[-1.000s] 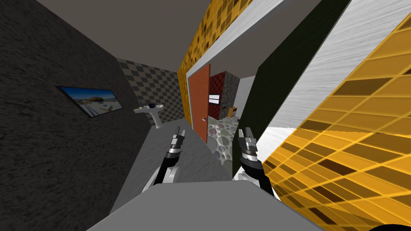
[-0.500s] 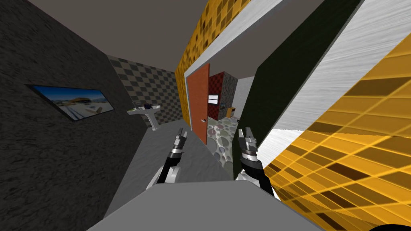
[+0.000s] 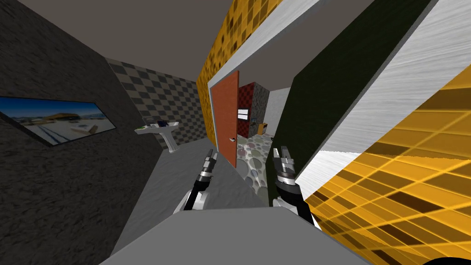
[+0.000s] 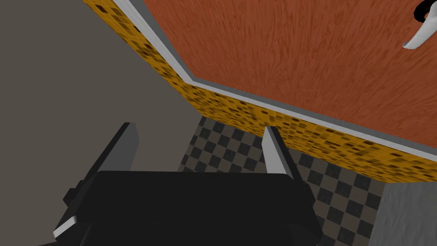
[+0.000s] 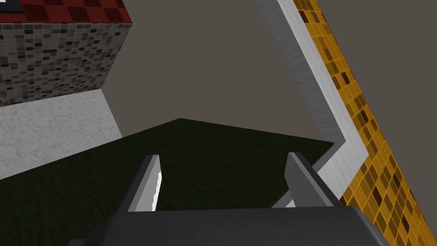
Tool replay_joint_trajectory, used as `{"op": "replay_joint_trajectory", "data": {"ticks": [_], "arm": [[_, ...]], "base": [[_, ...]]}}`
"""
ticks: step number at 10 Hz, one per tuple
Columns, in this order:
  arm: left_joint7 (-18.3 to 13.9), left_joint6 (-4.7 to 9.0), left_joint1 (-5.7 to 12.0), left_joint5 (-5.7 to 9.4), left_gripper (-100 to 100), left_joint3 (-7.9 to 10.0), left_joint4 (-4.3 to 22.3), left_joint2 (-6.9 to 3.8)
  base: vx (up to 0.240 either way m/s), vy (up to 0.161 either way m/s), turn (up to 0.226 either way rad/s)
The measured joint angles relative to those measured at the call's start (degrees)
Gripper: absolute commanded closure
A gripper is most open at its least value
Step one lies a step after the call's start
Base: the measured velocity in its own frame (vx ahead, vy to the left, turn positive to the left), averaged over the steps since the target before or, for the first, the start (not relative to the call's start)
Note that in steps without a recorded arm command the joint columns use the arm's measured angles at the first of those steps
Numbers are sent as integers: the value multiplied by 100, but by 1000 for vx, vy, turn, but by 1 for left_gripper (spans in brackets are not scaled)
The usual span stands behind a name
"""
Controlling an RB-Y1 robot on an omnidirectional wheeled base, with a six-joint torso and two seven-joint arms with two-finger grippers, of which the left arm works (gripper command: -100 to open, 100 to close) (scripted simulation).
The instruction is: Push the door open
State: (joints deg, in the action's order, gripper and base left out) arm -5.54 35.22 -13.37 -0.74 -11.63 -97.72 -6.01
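I have moved closer to the door [image 3: 227,115], and my left gripper [image 3: 212,155] has edged toward it.

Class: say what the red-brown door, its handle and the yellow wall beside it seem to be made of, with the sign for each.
Door: likely wood, matt; streaky grain runs across its red-brown face. Handle: smooth, pale lever, perhaps metal or plastic; the look leaves it open. Yellow wall: small square tiles in mixed amber and brown, set in a grid.
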Motion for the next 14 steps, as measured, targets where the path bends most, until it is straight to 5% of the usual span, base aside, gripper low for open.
{"op": "replay_joint_trajectory", "data": {"ticks": [14], "arm": [[-226, 290, 600, -86, -100, -369, 1626, -135]], "base": [[89, 62, -75]]}}
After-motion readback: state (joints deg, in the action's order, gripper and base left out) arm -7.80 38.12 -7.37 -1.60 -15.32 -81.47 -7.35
